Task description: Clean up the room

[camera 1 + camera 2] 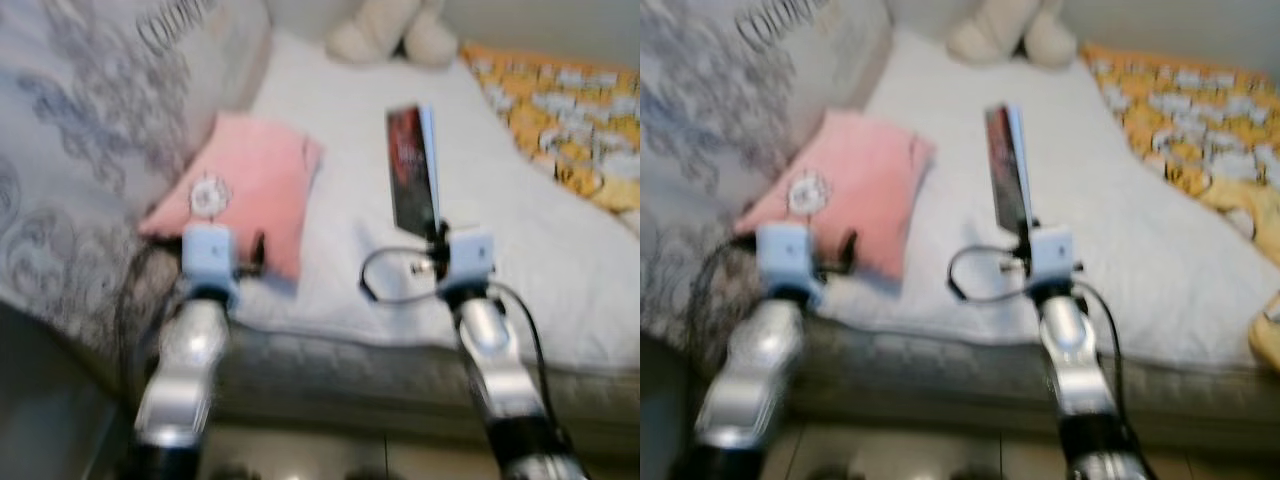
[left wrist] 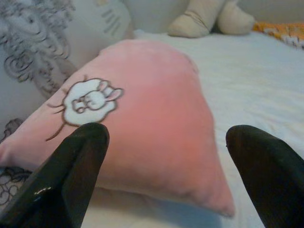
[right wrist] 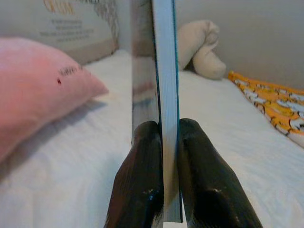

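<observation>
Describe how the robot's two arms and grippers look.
Both arms are shiny silver tubes with black joints near the bottom of the head views. Each wrist carries a pale blue-white boxy block, with thin black cables looping beside it. The left gripper and right gripper each have two long, glossy black fingers with rounded tips.

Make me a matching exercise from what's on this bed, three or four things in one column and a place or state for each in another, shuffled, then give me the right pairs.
Things:
1. book
2. pink pillow
3. cream plush toy
4. orange patterned blanket

Places or states:
A. at the far end of the bed
B. clamped upright in the right gripper
C. along the bed's right side
D. lying just ahead of the open left gripper

Pairs: 1-B, 2-D, 3-A, 4-C
</observation>
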You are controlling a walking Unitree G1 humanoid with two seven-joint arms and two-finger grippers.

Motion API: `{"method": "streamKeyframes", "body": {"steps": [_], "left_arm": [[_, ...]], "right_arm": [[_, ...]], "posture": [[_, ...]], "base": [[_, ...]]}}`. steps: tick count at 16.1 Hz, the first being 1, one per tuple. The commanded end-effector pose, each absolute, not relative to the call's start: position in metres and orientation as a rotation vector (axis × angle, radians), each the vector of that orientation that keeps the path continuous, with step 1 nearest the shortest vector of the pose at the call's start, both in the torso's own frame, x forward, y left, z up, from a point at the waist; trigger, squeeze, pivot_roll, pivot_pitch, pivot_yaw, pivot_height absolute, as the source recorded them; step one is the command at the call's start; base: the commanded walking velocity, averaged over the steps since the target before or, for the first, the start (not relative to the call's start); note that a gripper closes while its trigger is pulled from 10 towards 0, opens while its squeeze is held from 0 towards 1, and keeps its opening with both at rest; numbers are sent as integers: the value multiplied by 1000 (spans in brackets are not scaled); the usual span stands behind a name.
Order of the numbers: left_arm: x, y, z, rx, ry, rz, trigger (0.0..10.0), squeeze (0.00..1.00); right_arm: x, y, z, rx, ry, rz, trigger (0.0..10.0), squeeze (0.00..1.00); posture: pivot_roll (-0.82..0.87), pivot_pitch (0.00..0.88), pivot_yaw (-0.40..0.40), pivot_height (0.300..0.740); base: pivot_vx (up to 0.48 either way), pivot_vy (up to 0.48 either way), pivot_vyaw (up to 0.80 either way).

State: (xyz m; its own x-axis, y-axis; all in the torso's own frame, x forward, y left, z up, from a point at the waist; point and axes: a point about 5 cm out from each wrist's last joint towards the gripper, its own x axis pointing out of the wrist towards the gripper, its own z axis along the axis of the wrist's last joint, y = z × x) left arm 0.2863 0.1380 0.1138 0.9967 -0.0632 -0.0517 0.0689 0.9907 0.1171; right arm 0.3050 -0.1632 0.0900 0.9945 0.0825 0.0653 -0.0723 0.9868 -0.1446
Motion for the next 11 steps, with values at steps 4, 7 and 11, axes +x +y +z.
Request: {"method": "streamKeyframes", "body": {"steps": [4,7,11], "left_arm": [[287,147,122,56,17,-39,10000,0],[288,140,124,102,8,-83,10000,0],[287,139,125,93,2,-100,10000,0]], "right_arm": [[312,-157,100,-97,-111,87,0,0],[315,-146,106,-96,-141,135,0,0],[315,-147,102,-86,-120,134,0,0]], "posture": [[78,0,-64,719],[84,0,-66,719],[86,0,-65,719]], "base": [[191,0,0],[459,0,0],[448,0,0]]}}
